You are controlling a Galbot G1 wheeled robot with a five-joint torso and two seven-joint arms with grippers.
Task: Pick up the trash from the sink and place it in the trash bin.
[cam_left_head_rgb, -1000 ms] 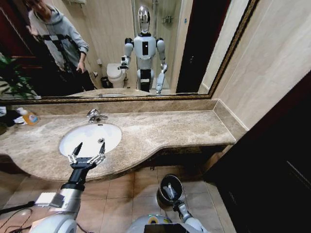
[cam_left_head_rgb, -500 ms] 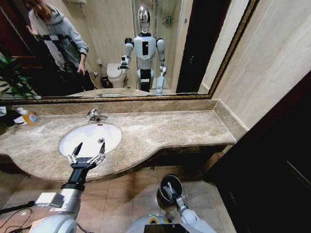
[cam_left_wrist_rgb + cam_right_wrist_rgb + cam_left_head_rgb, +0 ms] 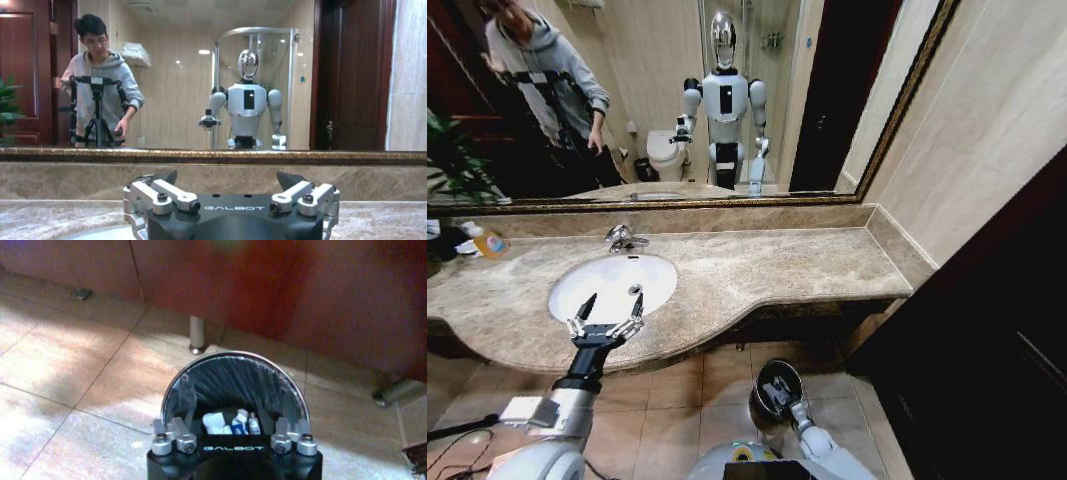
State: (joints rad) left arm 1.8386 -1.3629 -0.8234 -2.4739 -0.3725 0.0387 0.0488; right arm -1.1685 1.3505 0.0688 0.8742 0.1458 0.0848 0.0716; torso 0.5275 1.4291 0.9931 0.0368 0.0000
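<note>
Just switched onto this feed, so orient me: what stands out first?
The left gripper hovers open over the near rim of the white sink. Down on the floor, the right gripper is open at the mouth of the black bin, with white trash lying inside it.

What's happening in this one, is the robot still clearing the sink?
The sink shows no litter in the head view. The left claw hovers open over the basin's near rim, holding nothing. The right claw is low, at the mouth of the trash bin on the tiled floor under the counter, with white and blue trash lying inside the bin. A bottle with an orange label stands on the counter by the mirror.
</note>
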